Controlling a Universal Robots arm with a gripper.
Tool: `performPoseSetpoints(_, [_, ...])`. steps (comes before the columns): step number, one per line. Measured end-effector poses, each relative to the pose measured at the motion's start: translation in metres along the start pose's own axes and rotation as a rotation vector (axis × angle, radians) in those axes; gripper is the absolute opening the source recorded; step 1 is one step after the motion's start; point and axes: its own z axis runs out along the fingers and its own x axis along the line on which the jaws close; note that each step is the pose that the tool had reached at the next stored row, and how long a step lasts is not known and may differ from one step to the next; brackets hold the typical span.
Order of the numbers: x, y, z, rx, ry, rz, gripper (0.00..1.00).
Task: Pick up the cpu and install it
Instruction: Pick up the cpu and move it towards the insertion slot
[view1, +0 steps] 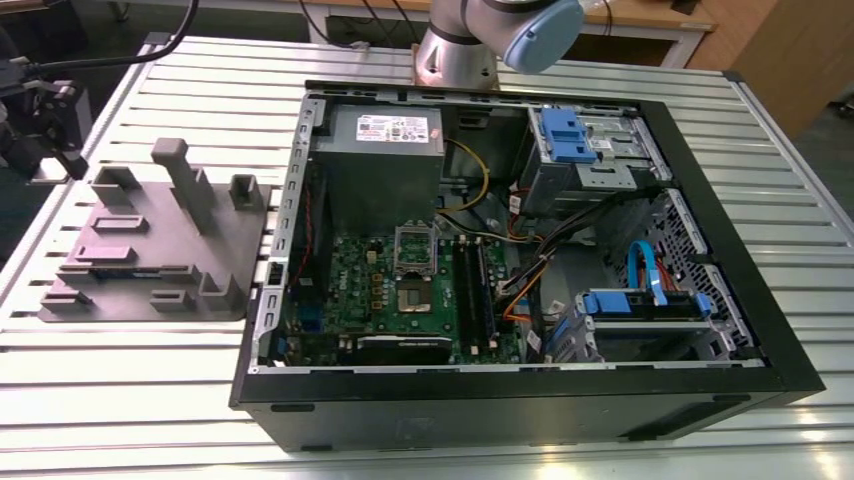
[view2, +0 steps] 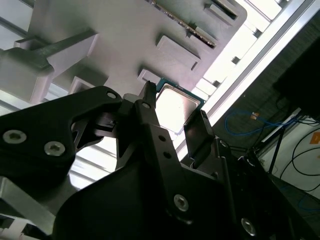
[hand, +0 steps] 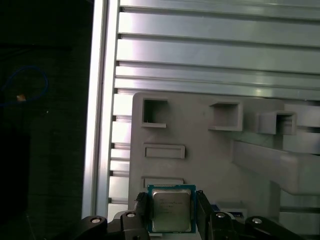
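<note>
The cpu (hand: 170, 209), a small square chip with a shiny silver top and a dark green rim, sits between the two black fingers of my gripper (hand: 170, 200), which is shut on its opposite edges. In the second wrist view the cpu (view2: 175, 102) shows against the grey moulded tray (view2: 125, 35) behind it. In the exterior view my gripper (view1: 51, 120) hangs beyond the tray (view1: 147, 250) toward the exterior view's left, above the slatted table. The open computer case (view1: 521, 250) lies toward the exterior view's right, with the silver socket frame (view1: 416, 250) on its green motherboard.
The tray carries several upright posts (view1: 180, 175) and raised blocks. The arm's base (view1: 461, 50) stands behind the case. Cables, blue drive brackets (view1: 641, 300) and a power supply (view1: 387, 135) crowd the case. The table's edge (hand: 97, 125) runs close by the tray.
</note>
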Motion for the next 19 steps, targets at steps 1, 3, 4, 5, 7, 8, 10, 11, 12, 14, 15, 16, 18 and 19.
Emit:
performPoseSetpoints(1, [0.0000, 0.0000, -0.0009, 0.0000, 0.0000, 0.000, 0.47])
performPoseSetpoints(3, [0.0000, 0.0000, -0.0023, 0.0000, 0.0000, 0.000, 0.47])
performPoseSetpoints(4, [0.0000, 0.0000, -0.0029, 0.0000, -0.0001, 0.000, 0.47])
performPoseSetpoints(5, [0.0000, 0.0000, -0.0036, 0.0000, 0.0000, 0.000, 0.47])
performPoseSetpoints(7, [-0.0001, 0.0001, -0.0049, 0.0000, -0.0001, 0.000, 0.47])
performPoseSetpoints(8, [-0.0001, 0.0001, -0.0055, 0.0000, -0.0001, 0.000, 0.47])
performPoseSetpoints(10, [-0.0001, 0.0001, -0.0063, -0.0001, -0.0002, 0.000, 0.47])
performPoseSetpoints(11, [-0.0001, 0.0001, -0.0063, -0.0001, -0.0003, 0.000, 0.47])
performPoseSetpoints(12, [-0.0001, 0.0001, -0.0064, -0.0001, -0.0003, 0.000, 0.47])
performPoseSetpoints(14, [-0.0001, 0.0001, -0.0067, 0.0000, 0.0000, 0.000, 0.47])
performPoseSetpoints(15, [-0.0001, 0.0001, -0.0068, 0.0000, -0.0001, 0.000, 0.47])
performPoseSetpoints(16, [-0.0001, 0.0001, -0.0069, 0.0000, -0.0001, 0.000, 0.47])
performPoseSetpoints(18, [-0.0001, 0.0001, -0.0069, 0.0000, -0.0001, 0.000, 0.47])
performPoseSetpoints(19, [-0.0001, 0.0001, -0.0069, 0.0000, -0.0001, 0.000, 0.47])
